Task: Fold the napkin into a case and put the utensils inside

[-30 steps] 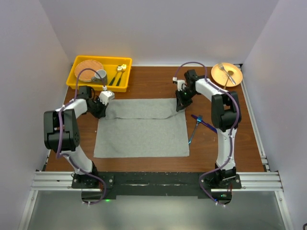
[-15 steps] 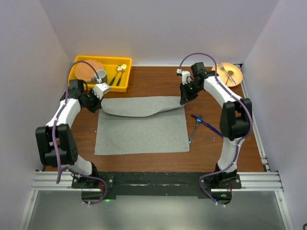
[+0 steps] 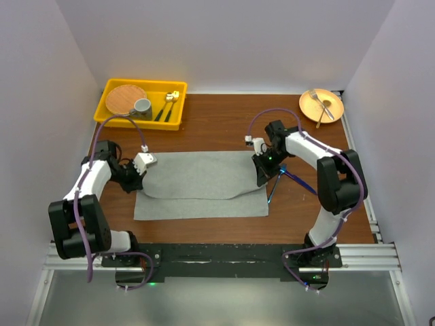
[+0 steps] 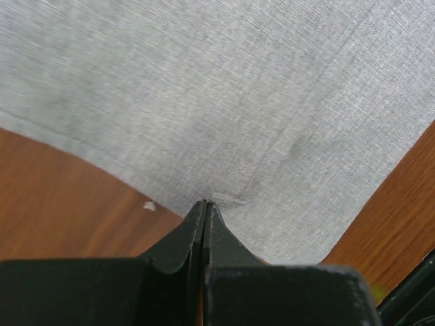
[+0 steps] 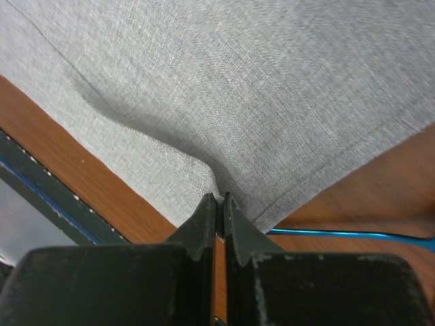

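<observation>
Jaws of the left gripper [image 4: 205, 202] are clamped together on one corner of the napkin [image 3: 204, 183], and those of the right gripper [image 5: 219, 197] pinch its opposite corner the same way. Between the two, the grey cloth lies doubled over on the table [image 3: 217, 122]. The blue utensils [image 3: 301, 183] lie just outside the right jaws, off the cloth.
</observation>
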